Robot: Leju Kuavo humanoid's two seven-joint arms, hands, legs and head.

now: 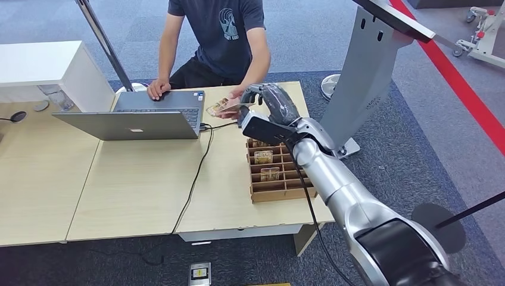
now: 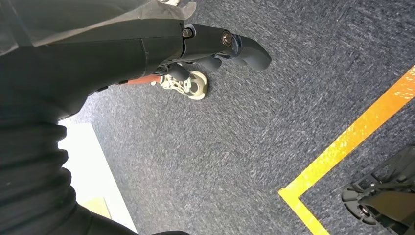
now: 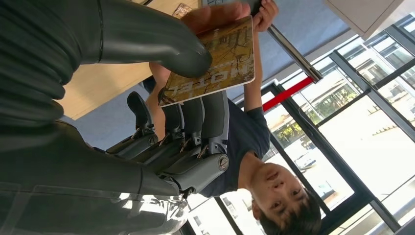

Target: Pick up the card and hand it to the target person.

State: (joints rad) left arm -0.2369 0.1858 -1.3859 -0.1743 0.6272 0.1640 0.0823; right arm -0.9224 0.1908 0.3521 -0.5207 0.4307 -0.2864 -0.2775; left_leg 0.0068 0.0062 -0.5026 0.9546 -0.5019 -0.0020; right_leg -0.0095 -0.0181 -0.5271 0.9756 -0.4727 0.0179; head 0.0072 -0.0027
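Card handover, mid-air beside the laptop.

Right hand (image 1: pixel 269 100) pinching card (image 1: pixel 221 108) between thumb and fingers, just right of laptop (image 1: pixel 156 114), person's hand (image 1: pixel 235 95) touching it. Left hand (image 2: pixel 215 46) hanging over carpet, holding nothing, fingers loosely curled. Risk: early release, card dropping onto table (image 1: pixel 143 185) or keyboard. Open room rightward; tray (image 1: pixel 279 173) near below.

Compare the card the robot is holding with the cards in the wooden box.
The held card lies roughly flat, pinched in the right hand with the person's hand on it; the box cards stand upright in the wooden box, untouched. Both look brownish.
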